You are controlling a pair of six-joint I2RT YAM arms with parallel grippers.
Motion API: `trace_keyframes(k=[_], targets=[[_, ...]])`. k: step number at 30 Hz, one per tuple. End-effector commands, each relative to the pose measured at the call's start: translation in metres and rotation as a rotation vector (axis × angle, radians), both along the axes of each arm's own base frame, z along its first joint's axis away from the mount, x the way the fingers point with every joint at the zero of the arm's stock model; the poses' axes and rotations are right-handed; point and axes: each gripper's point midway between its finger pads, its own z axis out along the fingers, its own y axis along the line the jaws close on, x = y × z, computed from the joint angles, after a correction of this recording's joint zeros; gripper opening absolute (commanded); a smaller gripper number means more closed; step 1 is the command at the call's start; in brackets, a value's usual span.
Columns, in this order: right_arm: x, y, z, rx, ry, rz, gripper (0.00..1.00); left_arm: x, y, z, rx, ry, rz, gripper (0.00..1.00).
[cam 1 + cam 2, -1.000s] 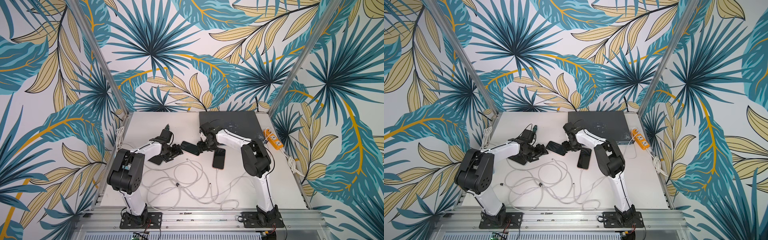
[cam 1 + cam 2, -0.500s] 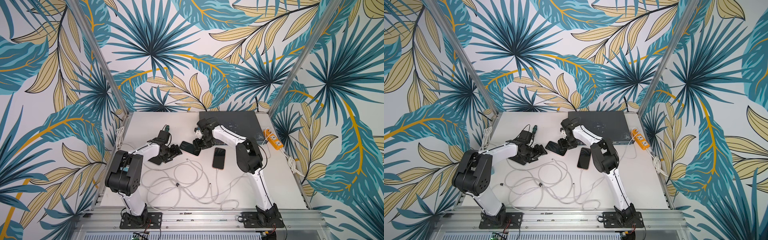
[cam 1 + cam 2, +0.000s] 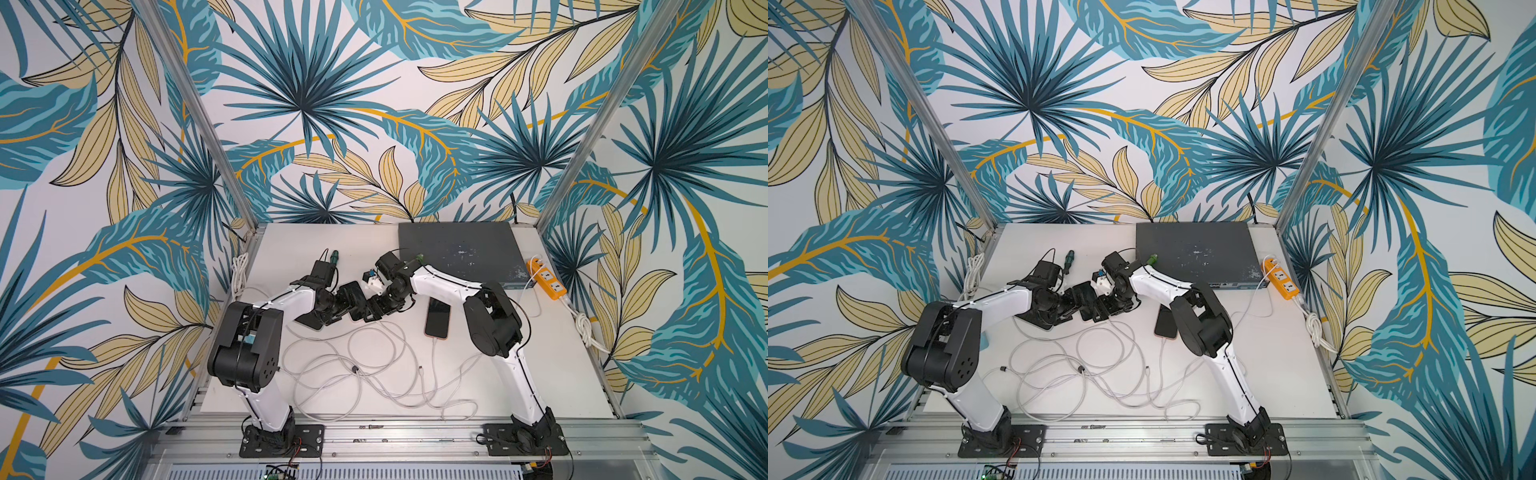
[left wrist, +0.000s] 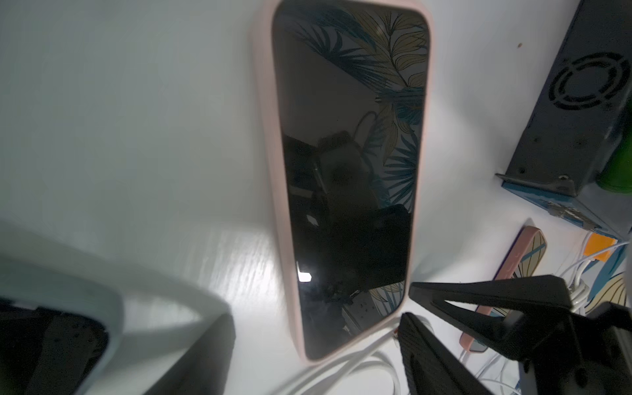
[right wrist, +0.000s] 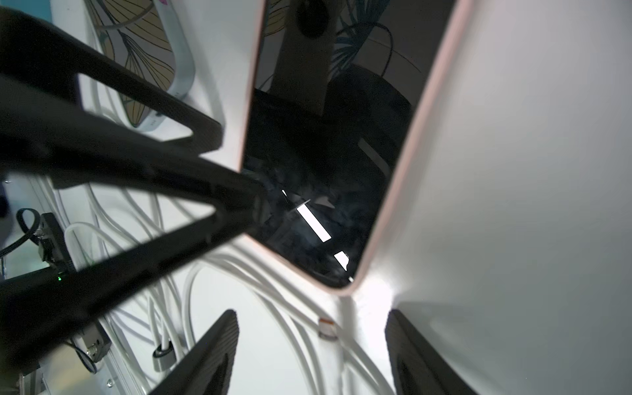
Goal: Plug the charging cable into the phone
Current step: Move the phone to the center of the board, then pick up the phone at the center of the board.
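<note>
1. Right wrist view gives us the right gripper (image 5: 312,313) spread wide, clasping nothing; the charging cable plug (image 5: 326,330) lies between its fingers, just beside a corner of the phone (image 5: 325,154)
2. We see the left gripper (image 5: 236,171) parted too, empty, one tip at the phone's edge
3. Both meet mid-frame in both top views, over the phone, face up on the table (image 3: 286,253)

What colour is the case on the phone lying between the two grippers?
Pale pink. The case shows best in the left wrist view.
</note>
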Motion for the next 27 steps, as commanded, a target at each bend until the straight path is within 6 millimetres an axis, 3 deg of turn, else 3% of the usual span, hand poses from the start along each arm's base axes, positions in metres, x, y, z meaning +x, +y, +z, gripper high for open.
trace_keyframes(k=[1, 4, 9, 15, 22, 27], targets=[[0.034, -0.008, 0.011, 0.003, -0.036, -0.116, 0.72, -0.02, 0.032, -0.024, 0.152, 0.093, 0.042, 0.77], [0.058, -0.015, 0.021, 0.003, -0.047, -0.206, 0.72, -0.013, 0.034, -0.017, 0.196, 0.087, 0.037, 0.76], [0.068, -0.028, 0.036, 0.01, -0.084, -0.243, 0.74, 0.001, 0.02, 0.002, 0.338, 0.058, -0.06, 0.89], [0.066, -0.046, 0.042, -0.015, -0.098, -0.262, 0.75, 0.005, 0.022, -0.002, 0.51, 0.158, -0.102, 0.99], [0.062, -0.057, 0.046, -0.007, -0.107, -0.267, 0.76, 0.018, 0.003, -0.017, 0.527, 0.213, -0.129, 1.0], [0.059, -0.063, 0.039, -0.023, -0.094, -0.271, 0.76, 0.026, -0.016, -0.014, 0.461, 0.194, -0.122, 1.0]])
